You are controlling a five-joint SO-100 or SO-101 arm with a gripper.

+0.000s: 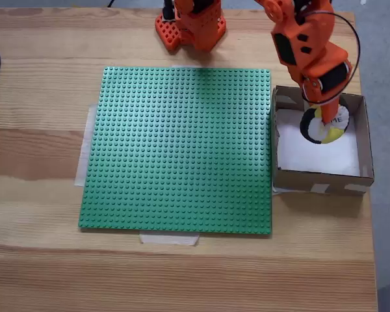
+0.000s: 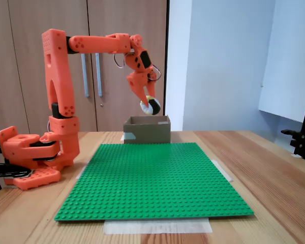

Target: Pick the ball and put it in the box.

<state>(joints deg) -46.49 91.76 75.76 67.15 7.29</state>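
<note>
Both fixed views: my end effector [image 1: 325, 120] [image 2: 148, 103] is clamped on the ball [image 1: 324, 126] [image 2: 151, 105].
From the side, I hold the yellow, black and white ball in the air, above the open brown box [image 1: 359, 171] [image 2: 147, 130]. Seen from above, the box sits on the wooden table [image 1: 39, 195] [image 2: 274, 173] at 3 o'clock of the green studded baseplate [image 1: 179, 149] [image 2: 152, 178], touching its edge.

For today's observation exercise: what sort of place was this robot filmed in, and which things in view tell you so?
Probably an office or workshop room rather than a home or factory. A hobby-style orange arm stands on a wooden table, a green studded baseplate is taped down as a work mat, and tall wooden cabinet doors stand behind.
</note>
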